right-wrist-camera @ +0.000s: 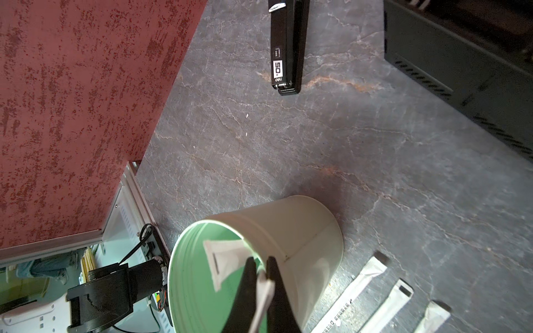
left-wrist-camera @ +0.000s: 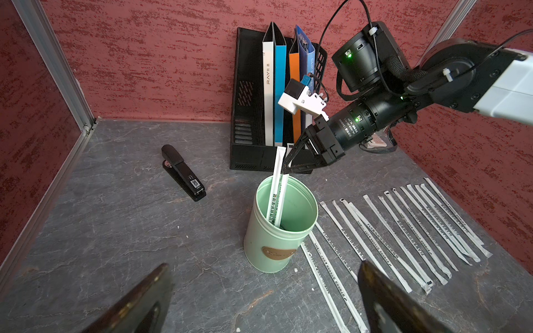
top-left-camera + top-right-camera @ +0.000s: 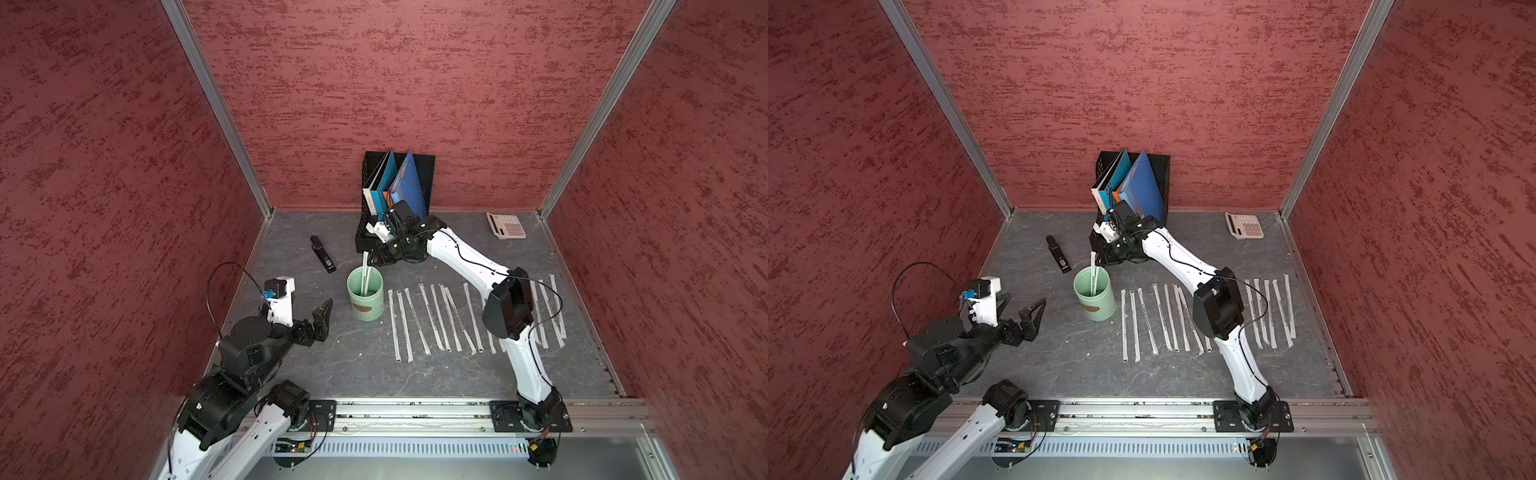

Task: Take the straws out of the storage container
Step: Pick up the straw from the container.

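The storage container (image 3: 365,305) is a mint-green cup with a brown oval mark, standing upright mid-table, also seen in the left wrist view (image 2: 274,239). Two wrapped straws (image 2: 277,173) lean inside it and stick out past the far rim. My right gripper (image 1: 263,276) hangs over that rim, shut on the shorter straw (image 1: 264,291); the other straw's end (image 1: 225,259) stands free beside it. Several more straws (image 3: 436,320) lie in a row on the table right of the cup. My left gripper (image 3: 1020,306) is open and empty, left of the cup and apart from it.
A black stapler (image 3: 323,254) lies behind and left of the cup. A black mesh file rack (image 3: 424,166) with blue folders stands at the back wall, just behind my right wrist. A calculator (image 3: 506,225) sits at the back right. Red walls close three sides.
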Controlling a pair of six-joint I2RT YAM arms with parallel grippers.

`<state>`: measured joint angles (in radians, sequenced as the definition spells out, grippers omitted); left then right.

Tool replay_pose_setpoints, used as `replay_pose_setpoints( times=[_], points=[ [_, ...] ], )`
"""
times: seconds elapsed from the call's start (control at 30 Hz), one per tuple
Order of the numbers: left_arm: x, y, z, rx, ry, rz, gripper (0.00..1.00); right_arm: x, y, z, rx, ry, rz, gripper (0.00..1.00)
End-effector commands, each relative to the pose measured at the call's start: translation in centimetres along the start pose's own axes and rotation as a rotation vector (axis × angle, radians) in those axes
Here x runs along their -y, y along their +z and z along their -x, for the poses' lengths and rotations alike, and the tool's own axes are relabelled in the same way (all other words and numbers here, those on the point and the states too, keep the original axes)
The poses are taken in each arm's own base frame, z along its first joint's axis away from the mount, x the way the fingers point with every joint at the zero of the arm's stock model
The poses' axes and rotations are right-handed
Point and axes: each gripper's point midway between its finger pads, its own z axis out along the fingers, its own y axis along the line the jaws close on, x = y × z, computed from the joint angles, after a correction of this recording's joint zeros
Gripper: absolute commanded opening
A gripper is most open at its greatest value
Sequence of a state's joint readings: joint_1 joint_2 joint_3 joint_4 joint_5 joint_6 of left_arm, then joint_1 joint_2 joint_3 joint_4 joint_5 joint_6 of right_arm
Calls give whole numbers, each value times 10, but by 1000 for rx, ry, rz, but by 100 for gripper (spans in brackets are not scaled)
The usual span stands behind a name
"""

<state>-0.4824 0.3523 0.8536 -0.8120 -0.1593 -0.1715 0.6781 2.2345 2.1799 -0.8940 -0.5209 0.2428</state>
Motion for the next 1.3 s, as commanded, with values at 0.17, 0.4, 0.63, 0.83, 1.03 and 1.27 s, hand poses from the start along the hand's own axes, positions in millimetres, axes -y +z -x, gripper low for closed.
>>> replay_pose_setpoints(
  times=[0.17,0.4,0.63,0.83,1.03,1.27],
  points=[
    [1,2,-2,-5,-5,-5,99,-26,-38,19,91,-55,26,2],
    [1,1,-1,-2,-6,-4,99,-39,-68,22,148,-85,10,2],
    [1,1,-1,0,-8,-7,99,-58,-113,20,215,-126,-19,2],
    [1,-1,0,9,-9,-10,99,-74,-155,16,264,-162,-54,2],
    [1,-2,0,12,-9,-11,99,-86,-193,5,287,-188,-89,3],
    [2,-3,1,16,-9,-16,99,-92,-229,-5,296,-207,-148,2]
  ],
)
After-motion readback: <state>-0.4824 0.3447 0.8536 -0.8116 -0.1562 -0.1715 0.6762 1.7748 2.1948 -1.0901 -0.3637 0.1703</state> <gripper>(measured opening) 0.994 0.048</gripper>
